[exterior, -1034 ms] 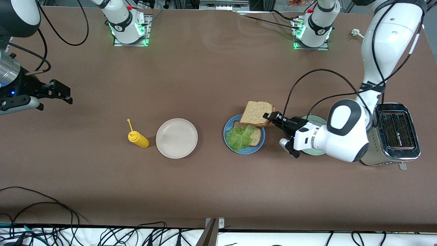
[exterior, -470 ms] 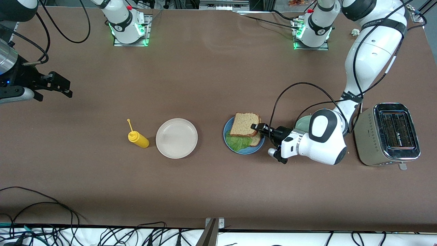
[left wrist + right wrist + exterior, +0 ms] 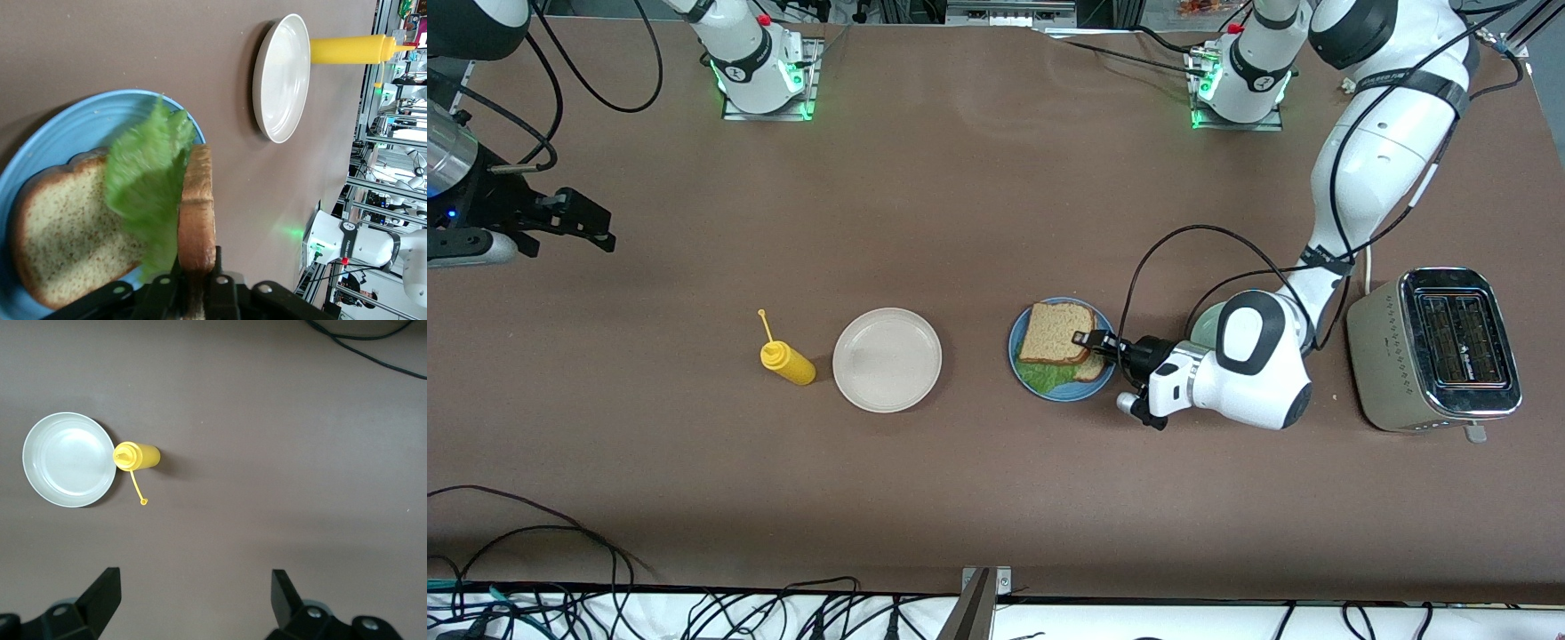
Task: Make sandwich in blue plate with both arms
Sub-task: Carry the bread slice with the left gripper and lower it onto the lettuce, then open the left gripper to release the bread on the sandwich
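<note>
Bright, even overhead light floods the brown table [image 3: 978, 222], throwing only short soft shadows beside the off-white plate [image 3: 887, 359] and yellow bottle [image 3: 786, 362]. Glare shines on the chrome toaster [image 3: 1436, 348]. Up close in the left wrist view, the lettuce [image 3: 148, 180] smears with blur.

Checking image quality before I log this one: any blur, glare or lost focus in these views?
Left wrist view: the lettuce leaf is smeared with blur, and the top bread slice in the left gripper is soft, being very close to the lens. Front view: evenly lit, with glare on the toaster. Right wrist view: sharp, and the off-white plate shows mild sheen.
</note>
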Robot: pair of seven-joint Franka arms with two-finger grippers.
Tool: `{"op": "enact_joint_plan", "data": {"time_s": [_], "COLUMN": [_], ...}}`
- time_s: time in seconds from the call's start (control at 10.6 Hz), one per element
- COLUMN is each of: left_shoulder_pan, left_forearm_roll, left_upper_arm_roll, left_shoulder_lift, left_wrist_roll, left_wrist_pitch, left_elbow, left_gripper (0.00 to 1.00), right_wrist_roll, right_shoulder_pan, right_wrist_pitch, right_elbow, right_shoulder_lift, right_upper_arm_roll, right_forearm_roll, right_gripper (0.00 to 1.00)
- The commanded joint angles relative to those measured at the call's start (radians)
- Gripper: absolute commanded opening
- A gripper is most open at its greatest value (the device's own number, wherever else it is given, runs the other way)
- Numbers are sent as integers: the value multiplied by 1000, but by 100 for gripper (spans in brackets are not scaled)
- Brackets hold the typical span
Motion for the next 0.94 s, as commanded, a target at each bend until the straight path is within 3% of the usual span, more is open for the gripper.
{"op": "enact_joint_plan", "data": {"time_s": [0.0, 0.47, 0.85], "left_shoulder_pan": [-8, 64, 103], "left_forearm_roll": [-12, 118, 326], "left_upper_arm_roll": [5, 8, 6], "left_shoulder_lift": [17, -13, -124], "left_wrist_roll": [13, 117, 127], "left_wrist_pitch": [26, 15, -94], "left_elbow": [27, 33, 30], "left_gripper": [100, 100, 100], "right_wrist_roll": [32, 24, 26], "right_shoulder_pan": [20, 7, -8], "right_wrist_pitch": [-9, -11, -11], "right_elbow": [18, 39, 40], "right_shoulder_lift": [6, 21, 20], "right_upper_arm_roll": [-1, -8, -10], "right_forearm_roll": [-26, -18, -17], "right_gripper": [100, 100, 100]}}
